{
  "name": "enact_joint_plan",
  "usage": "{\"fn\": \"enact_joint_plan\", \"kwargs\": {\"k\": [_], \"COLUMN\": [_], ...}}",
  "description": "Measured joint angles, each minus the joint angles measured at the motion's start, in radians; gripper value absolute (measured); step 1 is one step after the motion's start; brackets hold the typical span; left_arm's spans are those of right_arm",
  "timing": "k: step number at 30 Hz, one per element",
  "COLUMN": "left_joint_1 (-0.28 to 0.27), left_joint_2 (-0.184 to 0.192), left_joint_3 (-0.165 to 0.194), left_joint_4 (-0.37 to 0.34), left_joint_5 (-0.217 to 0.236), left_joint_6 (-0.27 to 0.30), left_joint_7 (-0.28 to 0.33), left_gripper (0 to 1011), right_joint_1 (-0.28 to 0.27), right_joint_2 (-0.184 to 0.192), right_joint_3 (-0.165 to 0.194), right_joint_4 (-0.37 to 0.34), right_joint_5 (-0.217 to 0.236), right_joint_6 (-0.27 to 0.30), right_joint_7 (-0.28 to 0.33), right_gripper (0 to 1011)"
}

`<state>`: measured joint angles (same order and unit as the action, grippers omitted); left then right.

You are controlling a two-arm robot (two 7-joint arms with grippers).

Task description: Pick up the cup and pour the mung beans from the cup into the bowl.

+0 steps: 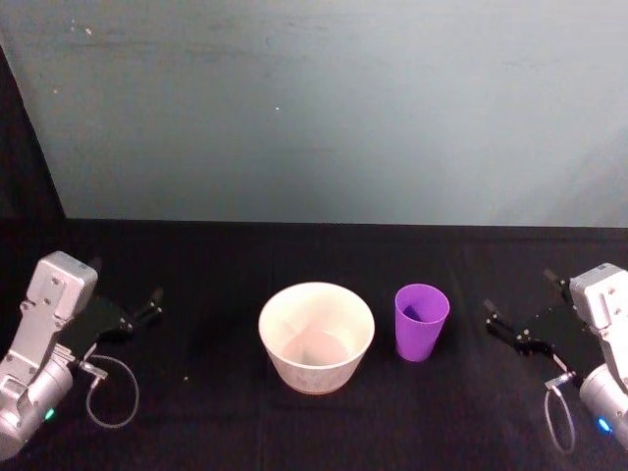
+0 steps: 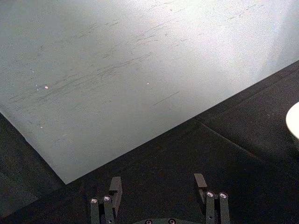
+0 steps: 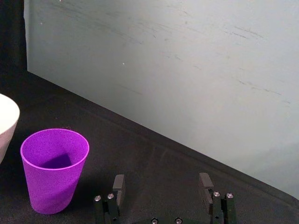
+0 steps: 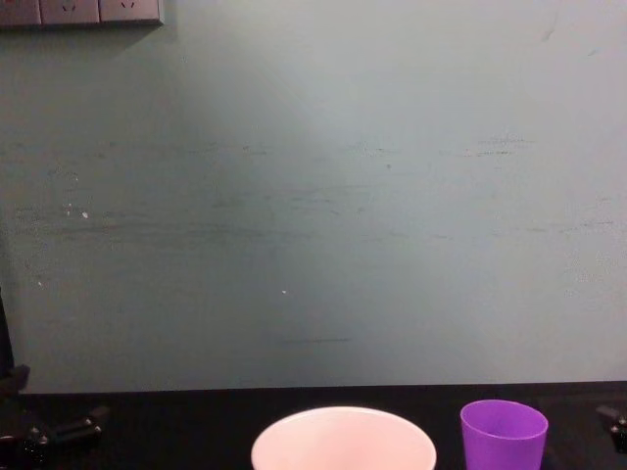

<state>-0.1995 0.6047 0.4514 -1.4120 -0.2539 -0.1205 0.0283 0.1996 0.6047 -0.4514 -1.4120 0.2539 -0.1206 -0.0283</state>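
The purple cup (image 1: 422, 321) stands upright on the black table, just right of the white bowl (image 1: 316, 337). From the chest view, the cup (image 4: 503, 436) and bowl (image 4: 343, 446) sit side by side, apart. Inside the cup (image 3: 53, 170) I see purple wall and shadow, and I cannot make out any mung beans. My right gripper (image 1: 520, 292) rests open to the cup's right, a short gap away, with nothing between its fingers (image 3: 118, 184). My left gripper (image 1: 126, 280) is open too, well left of the bowl, fingers (image 2: 115, 186) spread over bare cloth. The bowl looks empty.
A pale teal wall (image 1: 324, 108) rises behind the table's back edge. Black cloth (image 1: 216, 285) covers the table. Loose cables (image 1: 113, 392) loop beside each arm. A socket strip (image 4: 83, 12) is on the wall, high at the left.
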Motion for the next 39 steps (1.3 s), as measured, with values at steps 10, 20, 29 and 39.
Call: {"fn": "enact_joint_plan", "kwargs": {"k": [10,20,29,39], "left_joint_1": [0.0,0.0,0.0,0.0], "left_joint_2": [0.0,0.0,0.0,0.0], "left_joint_3": [0.0,0.0,0.0,0.0], "left_joint_4": [0.0,0.0,0.0,0.0], "left_joint_5": [0.0,0.0,0.0,0.0], "left_joint_6": [0.0,0.0,0.0,0.0], "left_joint_7": [0.0,0.0,0.0,0.0], "left_gripper": [1000,1000,1000,1000], "right_joint_1": [0.0,0.0,0.0,0.0], "right_joint_2": [0.0,0.0,0.0,0.0], "right_joint_3": [0.0,0.0,0.0,0.0], "right_joint_4": [0.0,0.0,0.0,0.0], "right_joint_5": [0.0,0.0,0.0,0.0], "right_joint_6": [0.0,0.0,0.0,0.0], "right_joint_7": [0.0,0.0,0.0,0.0], "right_gripper": [1003,1003,1003,1003]}}
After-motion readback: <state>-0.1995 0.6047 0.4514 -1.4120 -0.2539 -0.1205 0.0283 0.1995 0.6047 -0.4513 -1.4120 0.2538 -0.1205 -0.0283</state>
